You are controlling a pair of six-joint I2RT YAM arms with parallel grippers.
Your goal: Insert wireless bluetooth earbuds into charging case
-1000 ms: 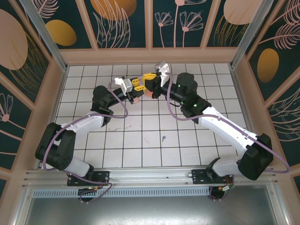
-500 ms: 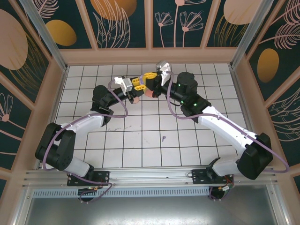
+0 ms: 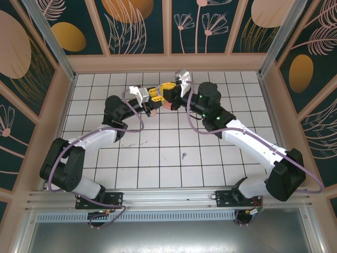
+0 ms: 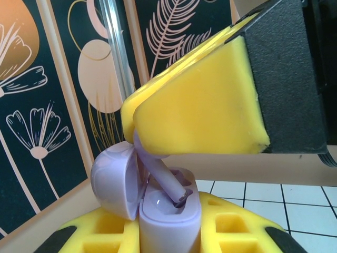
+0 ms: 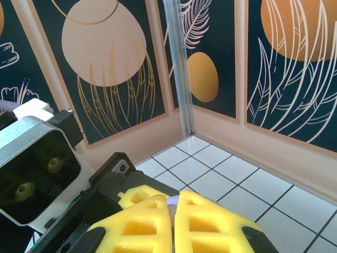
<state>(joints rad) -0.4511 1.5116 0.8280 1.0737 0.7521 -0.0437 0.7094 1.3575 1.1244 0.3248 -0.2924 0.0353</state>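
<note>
- The purple earbud (image 4: 157, 173) is pinched at its head by the tips of the right gripper (image 5: 172, 208). Its stem reaches down into the open case (image 4: 169, 224).
- In the left wrist view the earbud's long axis slants from upper left to lower right. The stem tip sits at or just inside the socket (image 4: 159, 203), and the body is not yet seated.
- The case is lilac and stands upright, with its lid (image 4: 115, 182) swung open to the left and clear of the earbud's path.
- The left gripper (image 4: 168, 234) is closed around the lower part of the case, which it holds up off the table (image 3: 158, 158).
- The right gripper's jaws are drawn nearly together on the earbud, and in its own wrist view only a sliver of purple peeks between them.
- The two grippers meet tip to tip over the far middle of the table. The right gripper comes in from above and the side, with the case directly below the earbud.
- My judgement is that the coming move turns on that slant. The stem should be brought in line with the socket, then pushed down along the case's upright axis by the right arm while the left arm holds steady.
- A small purple speck (image 3: 184, 155) lies on the table well apart from the grippers, too small to identify.
</note>
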